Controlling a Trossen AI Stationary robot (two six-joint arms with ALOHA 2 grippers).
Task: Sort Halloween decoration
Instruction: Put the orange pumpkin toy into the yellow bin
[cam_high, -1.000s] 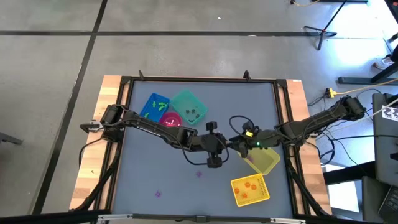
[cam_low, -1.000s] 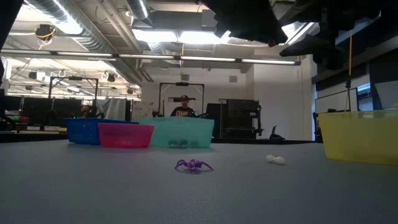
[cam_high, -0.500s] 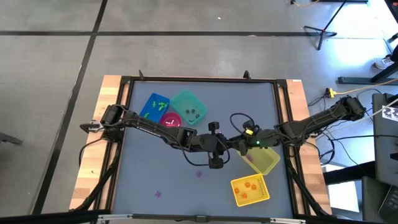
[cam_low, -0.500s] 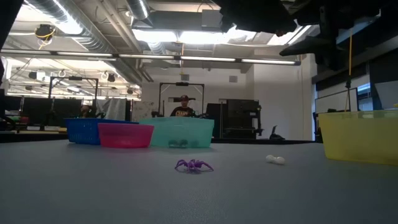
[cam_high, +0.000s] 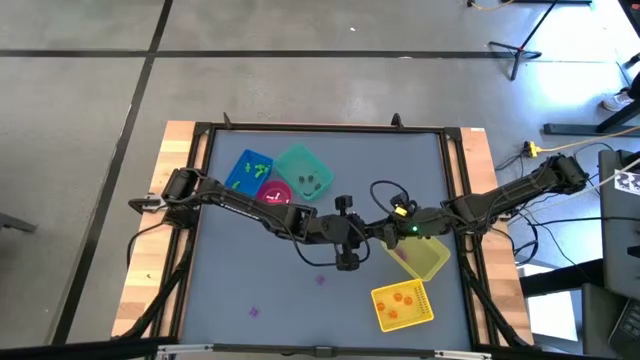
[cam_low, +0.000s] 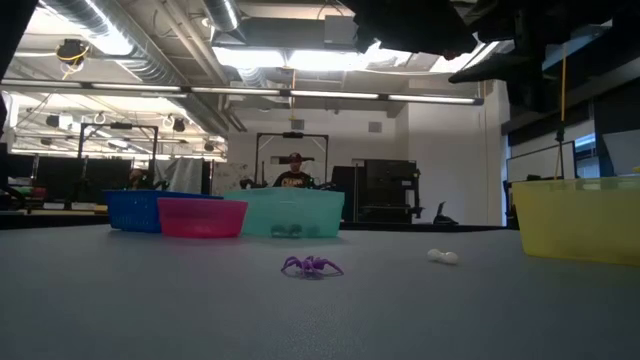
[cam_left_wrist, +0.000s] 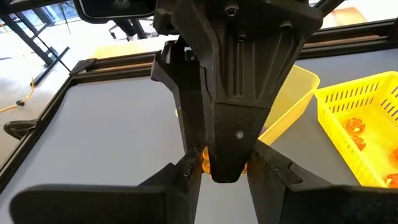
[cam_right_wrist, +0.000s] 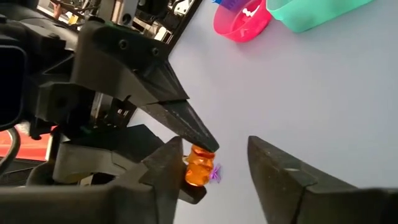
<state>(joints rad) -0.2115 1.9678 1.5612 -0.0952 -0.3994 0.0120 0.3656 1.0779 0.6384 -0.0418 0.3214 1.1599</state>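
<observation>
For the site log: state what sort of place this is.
Probably a robotics lab or workshop: exposed ceiling ducts, equipment racks behind the table, a tripod on bare concrete floor.

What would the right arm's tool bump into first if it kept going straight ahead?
Probably the orange trinket that the left tool pinches: it sits just inside the right tool's open fingers, with the left fingertips right behind it. Depth is hard to judge.

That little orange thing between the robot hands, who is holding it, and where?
The left gripper pinches the orange trinket by its top. The right gripper sits open around it, not gripping yet.
</observation>
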